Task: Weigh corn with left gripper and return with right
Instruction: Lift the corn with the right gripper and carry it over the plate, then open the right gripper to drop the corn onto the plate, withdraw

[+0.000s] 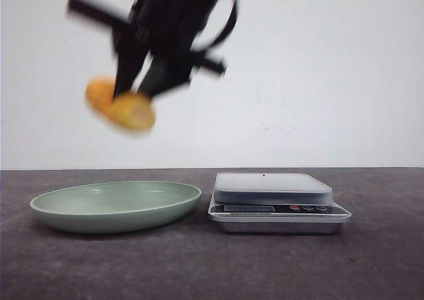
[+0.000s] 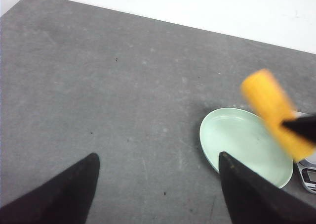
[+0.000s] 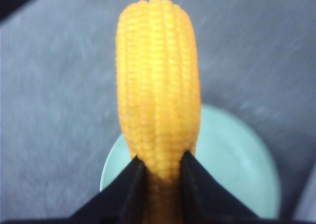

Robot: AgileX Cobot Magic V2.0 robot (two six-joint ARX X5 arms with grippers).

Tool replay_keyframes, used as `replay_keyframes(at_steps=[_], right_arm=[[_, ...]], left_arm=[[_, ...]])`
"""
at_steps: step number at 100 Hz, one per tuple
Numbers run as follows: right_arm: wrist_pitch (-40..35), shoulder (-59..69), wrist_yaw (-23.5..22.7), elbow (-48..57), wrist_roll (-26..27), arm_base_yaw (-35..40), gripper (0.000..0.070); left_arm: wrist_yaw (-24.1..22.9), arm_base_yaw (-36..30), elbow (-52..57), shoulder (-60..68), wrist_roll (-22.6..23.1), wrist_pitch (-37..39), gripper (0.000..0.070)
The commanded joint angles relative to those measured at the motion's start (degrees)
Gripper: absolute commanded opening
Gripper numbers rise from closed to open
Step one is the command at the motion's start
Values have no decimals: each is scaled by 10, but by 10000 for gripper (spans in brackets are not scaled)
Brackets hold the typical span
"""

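The corn (image 1: 122, 106) is a yellow-orange cob piece held high in the air above the green plate (image 1: 66, 210). My right gripper (image 1: 136, 91) is shut on it, blurred in the front view. In the right wrist view the two black fingers (image 3: 128, 184) clamp the cob's (image 3: 158, 85) lower end, with the plate (image 3: 237, 159) below. My left gripper (image 2: 158, 157) is open and empty over bare table. It does not show in the front view. Its camera sees the corn (image 2: 274, 110), the plate (image 2: 237, 140) and a right finger (image 2: 302, 127).
A silver kitchen scale (image 1: 271, 187) with a flat empty platform stands right of the plate; its corner shows in the left wrist view (image 2: 308, 172). The dark grey table (image 1: 212, 267) meets a white wall behind.
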Motion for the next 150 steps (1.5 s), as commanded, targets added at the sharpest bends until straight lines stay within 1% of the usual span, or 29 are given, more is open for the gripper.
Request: replay_keyframes(at_steps=[1, 12, 14, 16, 18, 20, 29, 31, 33, 41, 54, 69, 75, 79, 99, 105, 114, 124, 128, 140, 150], right_arm=[[19, 28, 9, 21, 24, 10, 0], [26, 57, 31, 22, 53, 11, 1], [27, 59, 35, 22, 56, 11, 17], [27, 61, 38, 22, 58, 11, 48], [28, 64, 43, 22, 61, 11, 100], [29, 66, 48, 22, 64, 11, 170], [29, 66, 66, 22, 68, 11, 572], [29, 66, 72, 22, 69, 11, 646], [30, 66, 76, 22, 70, 11, 697], [31, 63, 91, 23, 70, 11, 700], [24, 44, 93, 24, 58, 9, 700], [8, -15, 100, 24, 16, -13, 700], [-9, -50, 100, 24, -4, -32, 659], [-26, -77, 100, 24, -17, -47, 654], [-147, -245, 99, 24, -92, -141, 655], [-193, -302, 85, 24, -117, -168, 654], [-263, -389, 71, 24, -128, -205, 655], [-334, -484, 71, 24, -136, -227, 655], [-360, -520, 71, 24, -140, -228, 655], [-439, -611, 65, 24, -133, -221, 655], [-509, -680, 39, 23, -115, -217, 655]], left_arm=[[-1, -4, 7, -1, 4, 9, 463], [-1, -4, 7, -1, 4, 8, 463], [-1, -4, 7, -1, 4, 8, 463], [-1, -4, 7, -1, 4, 7, 463], [-1, -4, 7, -1, 4, 7, 463], [-1, -4, 7, -1, 4, 7, 463], [-1, -4, 7, -1, 4, 7, 463], [-1, -4, 7, -1, 4, 7, 463], [-1, -4, 7, -1, 4, 7, 463], [-1, -4, 7, -1, 4, 6, 463], [-1, -4, 7, -1, 7, 7, 463], [-1, -4, 7, -1, 12, 7, 463], [-1, -4, 7, -1, 16, 9, 463], [-1, -4, 7, -1, 17, 12, 463], [-1, -4, 7, -1, 22, 30, 463], [-1, -4, 7, -1, 26, 42, 463], [-1, -4, 7, 0, 46, 77, 463], [10, -4, 6, 1, 73, 127, 450], [18, -4, 6, 1, 82, 145, 425], [43, -4, 6, 1, 98, 186, 424], [62, -4, 2, 1, 112, 214, 424]])
